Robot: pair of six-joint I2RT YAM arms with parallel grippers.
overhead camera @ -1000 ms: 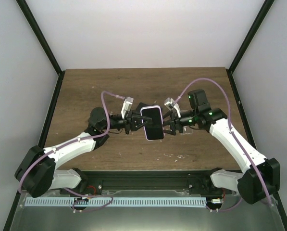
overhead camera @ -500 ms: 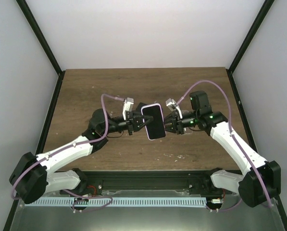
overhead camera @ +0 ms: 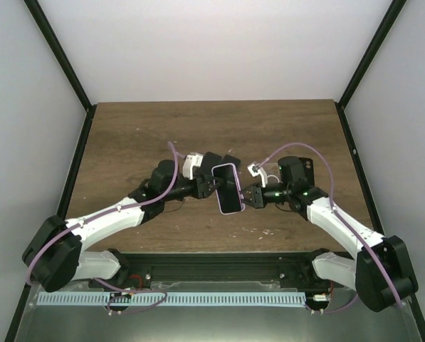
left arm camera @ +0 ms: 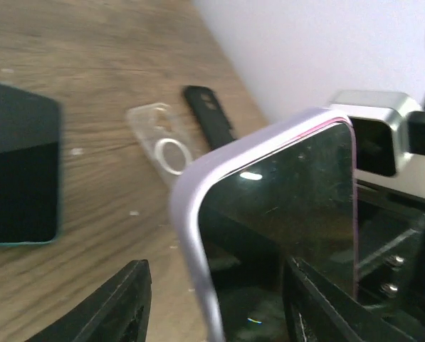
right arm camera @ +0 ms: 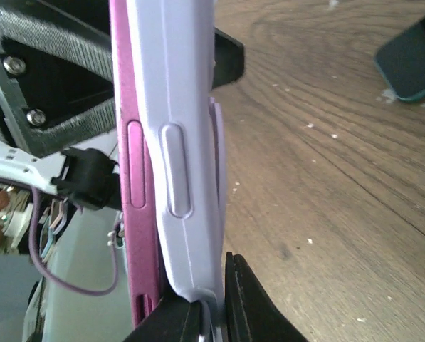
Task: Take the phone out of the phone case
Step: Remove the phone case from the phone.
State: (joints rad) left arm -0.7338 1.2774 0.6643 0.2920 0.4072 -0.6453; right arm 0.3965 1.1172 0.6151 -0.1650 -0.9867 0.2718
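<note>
While the case can only be peeled if something braces the handset, the right arm alone holds the phone (overhead camera: pixel 228 189) in mid-air over the wooden surface (overhead camera: pixel 141 135), its screen partly turned up toward the overhead camera. The left gripper (overhead camera: pixel 213 184) straddles it front to back, one finger over the glass and the other behind the shell, but is opening, not clamped there as the anchor. The right gripper (right arm camera: pixel 211 308) is closed tight on the lavender phone case (right arm camera: pixel 178 142), pinching its lip near one corner.

From the right wrist that pinch reads as the working end. The pink side of the handset shows as a separate strip beside the lavender wall, so I judge this edge to be lifted. From the left wrist the lavender rim wraps the screen corner, so the phone is not out yet.

On the surface beyond lie a teal-cased phone (left arm camera: pixel 20 164), a clear case (left arm camera: pixel 159 139) with a ring in its back, and a slim black item (left arm camera: pixel 208 114), perhaps another case. All sit well apart from the held phone and block nothing. What crowds the job is the left gripper itself: its rear finger is still behind the very shell the right one means to strip, though the grip is opening
</note>
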